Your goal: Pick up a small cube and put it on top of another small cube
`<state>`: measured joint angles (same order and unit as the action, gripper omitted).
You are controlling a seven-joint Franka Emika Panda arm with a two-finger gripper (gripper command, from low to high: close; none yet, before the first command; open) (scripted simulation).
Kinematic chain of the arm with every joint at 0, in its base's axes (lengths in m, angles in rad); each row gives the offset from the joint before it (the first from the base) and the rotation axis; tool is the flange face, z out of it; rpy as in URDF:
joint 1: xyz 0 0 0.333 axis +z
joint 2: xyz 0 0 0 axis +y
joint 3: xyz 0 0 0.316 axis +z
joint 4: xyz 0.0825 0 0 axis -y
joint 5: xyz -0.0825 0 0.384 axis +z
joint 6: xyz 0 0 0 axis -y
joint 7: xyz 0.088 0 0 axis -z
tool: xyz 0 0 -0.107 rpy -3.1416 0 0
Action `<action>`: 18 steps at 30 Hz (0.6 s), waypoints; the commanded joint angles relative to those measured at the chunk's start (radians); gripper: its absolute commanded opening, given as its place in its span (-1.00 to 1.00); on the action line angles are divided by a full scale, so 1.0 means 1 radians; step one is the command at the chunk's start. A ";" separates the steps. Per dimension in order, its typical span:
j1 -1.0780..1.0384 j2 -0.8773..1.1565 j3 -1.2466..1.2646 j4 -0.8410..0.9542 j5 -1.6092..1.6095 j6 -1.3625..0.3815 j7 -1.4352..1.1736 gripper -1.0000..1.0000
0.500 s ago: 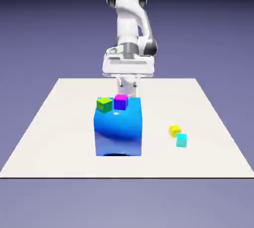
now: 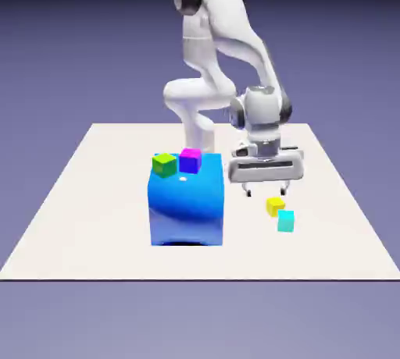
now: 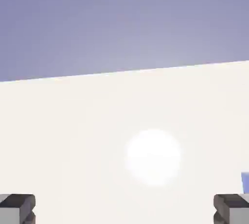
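Blue-violet backdrop is framing a pale bench (image 2: 94,217). Your hand (image 2: 266,190) is hanging spread and empty high over bare table, and the cyan cube (image 2: 286,221) is sitting right beside the yellow cube, nearer the front edge. Descending here would meet only bare table. Cyan is resting flat, slightly turned, with no long axis. The magenta cube (image 2: 190,160) is waiting atop the blue block (image 2: 187,205).
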<state>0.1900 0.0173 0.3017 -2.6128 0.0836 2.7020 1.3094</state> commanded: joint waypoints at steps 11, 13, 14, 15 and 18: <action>0.133 0.357 0.015 0.072 -0.047 0.066 0.217 0.00; 0.141 0.380 0.006 0.074 -0.056 0.086 0.223 -1.00; 0.141 0.380 0.006 0.074 -0.056 0.086 0.223 -1.00; 0.127 0.344 0.021 0.071 -0.041 0.053 0.214 -1.00; 0.085 0.235 0.066 0.063 0.002 -0.046 0.186 -1.00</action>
<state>0.2746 0.2525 0.3679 -2.5495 0.0857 2.6563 1.4947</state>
